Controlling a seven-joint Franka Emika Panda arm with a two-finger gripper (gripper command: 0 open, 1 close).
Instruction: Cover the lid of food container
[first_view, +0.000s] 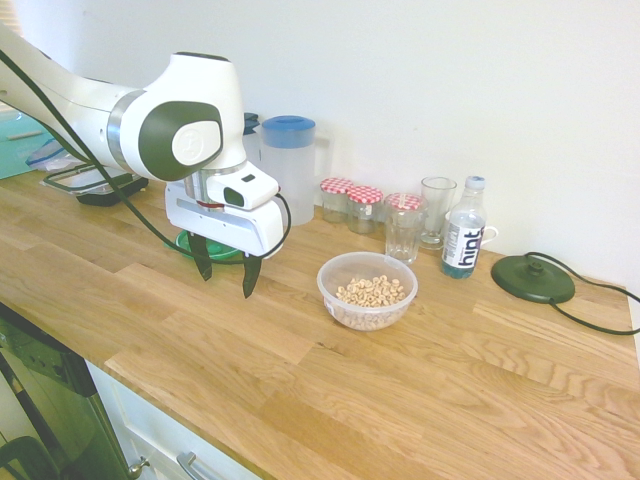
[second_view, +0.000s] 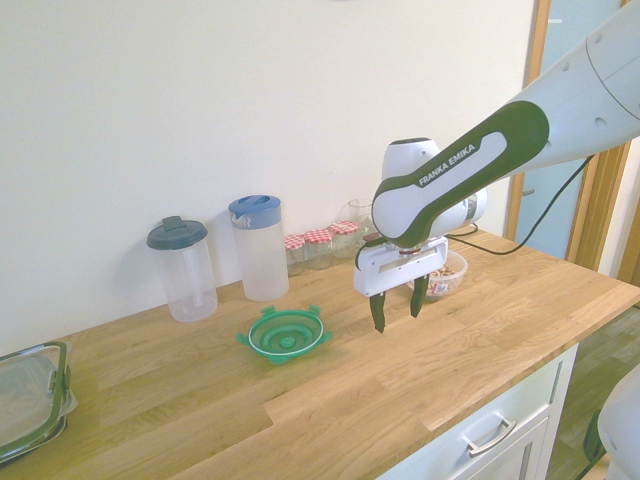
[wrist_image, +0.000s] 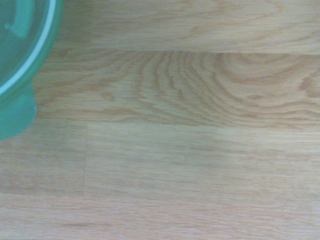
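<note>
My landmark is the food container (first_view: 367, 290), an uncovered clear bowl of cereal rings upright on the wooden counter (first_view: 330, 400). The second exterior view shows the green lid (second_view: 286, 334) whole, flat on the wood, well apart from the container; the first exterior view shows only part of it behind my gripper (first_view: 228, 266). The wrist view gives a rim section and one tab, somewhat blurred, so I can't vouch for finer detail there. Jaws: wide apart, fingertips down, above the counter between lid and container, holding nothing and touching neither.
</note>
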